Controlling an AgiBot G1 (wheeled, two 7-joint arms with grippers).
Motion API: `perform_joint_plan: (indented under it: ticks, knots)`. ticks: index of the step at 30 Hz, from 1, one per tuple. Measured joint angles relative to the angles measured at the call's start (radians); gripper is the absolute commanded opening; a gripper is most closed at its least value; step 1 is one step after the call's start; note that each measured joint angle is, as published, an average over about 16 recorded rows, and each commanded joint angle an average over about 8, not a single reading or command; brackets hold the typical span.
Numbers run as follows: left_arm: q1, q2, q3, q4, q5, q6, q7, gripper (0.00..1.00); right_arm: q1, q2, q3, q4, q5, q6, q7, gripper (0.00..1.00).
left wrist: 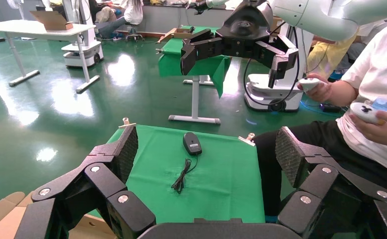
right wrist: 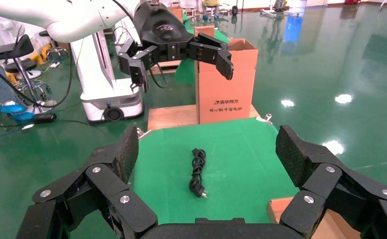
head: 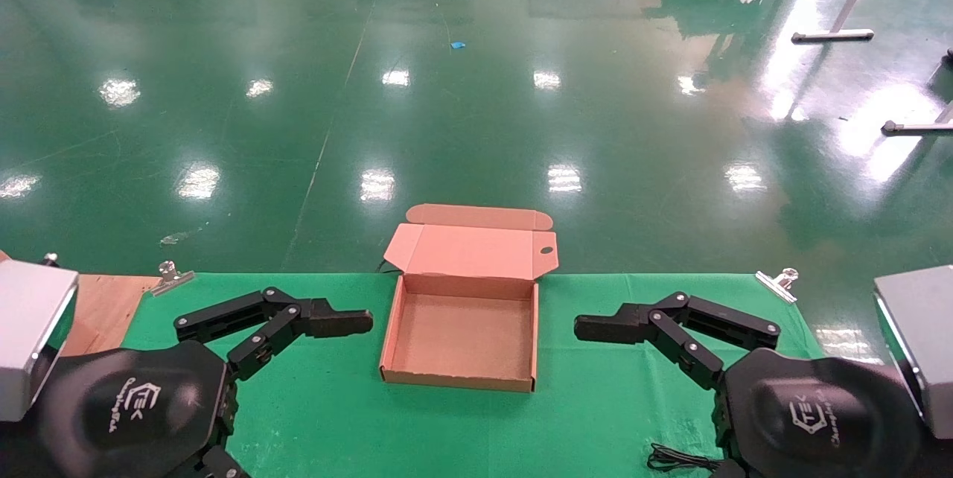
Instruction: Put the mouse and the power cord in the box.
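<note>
In the head view the two arms are low at the near edge of the table (head: 595,418), which is covered with a green cloth. The left gripper (head: 275,348) hovers over the cloth just left of the box (head: 461,381), and its fingers stand wide apart and hold nothing. The right gripper (head: 663,344) hovers just right of the box in the same manner, its fingers also spread wide and empty. Near the right gripper, at the near edge of the table, a thin black cable (head: 681,458) lies on the cloth.

Between the two grippers the brown cardboard box sits on the cloth with its lid (head: 473,251) open and leaning back toward the far edge. The inside of the box holds nothing. The lid has a tuck flap and a small oval hole near its right corner.

In the left wrist view the mouse (left wrist: 192,143) lies on the cloth between the open fingers (left wrist: 124,154), farther off, with its thin cable (left wrist: 184,175) bundled just beside it. In the right wrist view the power cord (right wrist: 197,172) lies bundled on the cloth, its plug end nearer to the camera. Beyond it a taller brown carton (right wrist: 226,82) stands past the far end of the table. Metal clips (head: 778,283) hold the cloth at the far corners
</note>
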Motion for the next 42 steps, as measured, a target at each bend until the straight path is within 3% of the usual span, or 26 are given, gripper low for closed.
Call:
perform_joint_plan:
  ticks: [7,12,17,29,36,42]
  knots:
    - [-0.012,0.006,0.019,0.017,0.04,0.003,0.004,1.0,0.008,-0.005,-0.013,-0.011,-0.038,-0.008,-0.026,1.0]
    - [-0.041,0.014,0.055,0.062,0.127,0.01,0.023,1.0,0.041,-0.015,-0.048,-0.027,-0.14,-0.018,-0.067,1.0]
    - [-0.089,0.032,0.112,0.145,0.273,0.014,0.07,1.0,0.103,-0.033,-0.111,-0.051,-0.314,-0.031,-0.124,1.0]
    - [-0.261,0.125,0.289,0.466,0.724,-0.041,0.292,1.0,0.286,-0.149,-0.335,-0.166,-0.873,-0.012,-0.282,1.0]
    - [-0.359,0.201,0.384,0.674,0.935,-0.091,0.435,1.0,0.339,-0.25,-0.44,-0.302,-1.122,0.072,-0.379,1.0]
    - [-0.402,0.263,0.433,0.833,1.027,-0.127,0.533,1.0,0.359,-0.338,-0.483,-0.464,-1.226,0.174,-0.464,1.0]
